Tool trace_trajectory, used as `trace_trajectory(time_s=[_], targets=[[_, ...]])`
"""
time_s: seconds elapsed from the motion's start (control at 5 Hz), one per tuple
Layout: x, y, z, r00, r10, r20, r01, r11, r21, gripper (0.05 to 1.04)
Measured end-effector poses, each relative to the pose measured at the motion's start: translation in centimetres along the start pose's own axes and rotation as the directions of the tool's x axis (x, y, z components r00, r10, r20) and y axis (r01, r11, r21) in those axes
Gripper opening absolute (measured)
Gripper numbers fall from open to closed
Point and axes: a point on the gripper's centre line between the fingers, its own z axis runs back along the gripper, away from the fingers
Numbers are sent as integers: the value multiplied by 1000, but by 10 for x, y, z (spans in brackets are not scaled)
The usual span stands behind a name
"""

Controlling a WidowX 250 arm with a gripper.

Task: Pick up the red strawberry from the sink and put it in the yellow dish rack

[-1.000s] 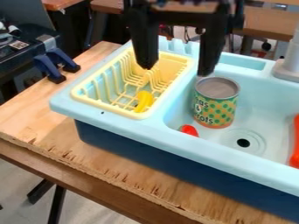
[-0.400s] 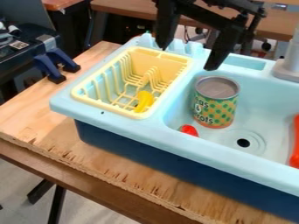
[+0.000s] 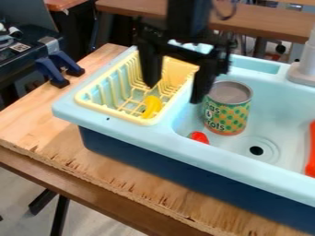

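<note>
In the yellow rack [image 3: 117,114], yellow banana [image 3: 152,107]; above, claw [image 3: 173,94] wide.

camera view | above sink's [image 3: 141,134] front side | faces slantwise down into basin [image 3: 280,122] | near, right end cropped

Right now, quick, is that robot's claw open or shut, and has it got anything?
Black two-finger gripper: open, jaws apart and holding nothing, above the yellow plastic dish rack and the light-blue sink's divider.
</note>
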Motion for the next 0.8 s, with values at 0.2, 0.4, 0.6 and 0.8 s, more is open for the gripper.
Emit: trace_trajectory(time_s=[0.2,0.4,0.6,0.8], targets=[[-2,1,-21,1000,-6,4,6,999,-45,1002],[4,-5,-21,999,-4,50,6,999,-42,1002],[11,-21,-23,998,-52,42,52,999,4,1002],[15,-29,-21,997,-62,51,60,998,24,1002]])
